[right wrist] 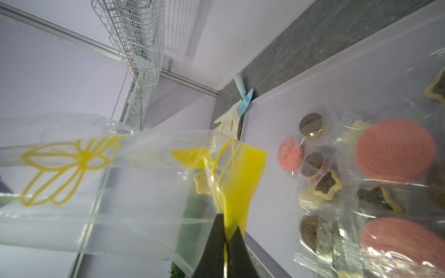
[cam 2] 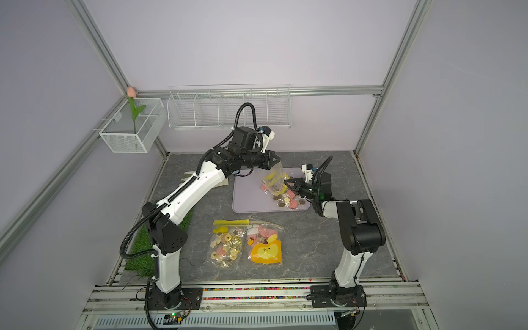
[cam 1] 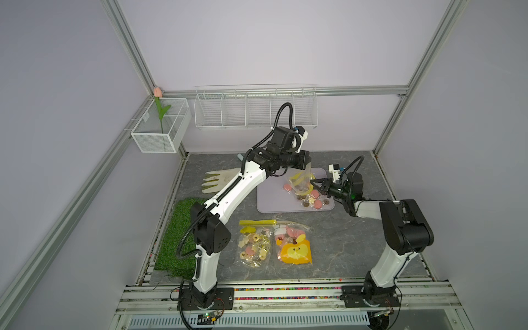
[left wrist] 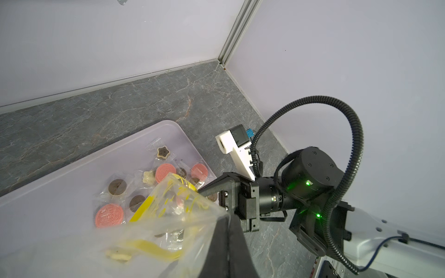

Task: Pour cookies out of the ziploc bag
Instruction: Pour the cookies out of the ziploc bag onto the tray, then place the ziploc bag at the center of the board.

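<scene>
Clear plastic printed with yellow flowers, the ziploc bag point(cam 1: 299, 180) hangs tilted over the lilac tray point(cam 1: 271, 204), its sealed bottom end raised and its yellow-striped mouth lowest. The left gripper point(cam 1: 308, 165) has its jaws pressed together on the raised end, and in the left wrist view the film point(left wrist: 168, 216) bunches against one dark finger point(left wrist: 227, 243). The right gripper point(cam 1: 314, 183) pinches the yellow zip strip at the mouth. In the right wrist view its fingertips point(right wrist: 214, 235) meet on that strip point(right wrist: 240, 183) with only plastic between them. Most of the cookies point(cam 1: 311, 199) lie on the tray beneath and just beside the mouth, toward the corner nearest the right arm. They are pink ridged discs point(right wrist: 395, 149), dark brown rounds point(right wrist: 310, 122) and cream-rimmed stars point(right wrist: 327, 185) (each looks sealed in its own clear wrapper). A cream star point(right wrist: 201, 184) sits inside the bag close to the mouth, and the left wrist view shows a few more pieces point(left wrist: 178, 207) behind the film. Two other filled bags point(cam 1: 254, 245) point(cam 1: 294, 247) lie flat on the grey marbled table point(cam 1: 343, 248) in front of the tray, apart from both grippers. A pale glove point(cam 1: 217, 180) lies beside the tray under the left arm.
</scene>
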